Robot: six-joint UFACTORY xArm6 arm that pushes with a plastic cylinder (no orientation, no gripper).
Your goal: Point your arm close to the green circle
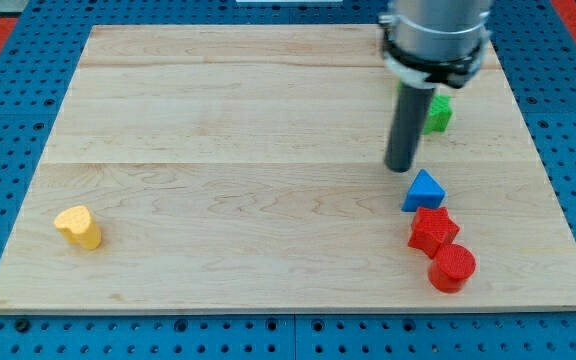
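Observation:
A green block [437,113] sits at the view's right, upper part of the board, partly hidden behind my rod, so its shape is hard to make out. My tip [400,167] moves low over the board just below and left of the green block, a short gap apart. A blue triangle [423,190] lies just below and right of the tip.
A red star-like block [433,230] and a red cylinder [452,267] lie below the blue triangle near the board's right bottom. A yellow heart-like block [78,227] sits at the left bottom. The wooden board [228,150] lies on a blue pegboard.

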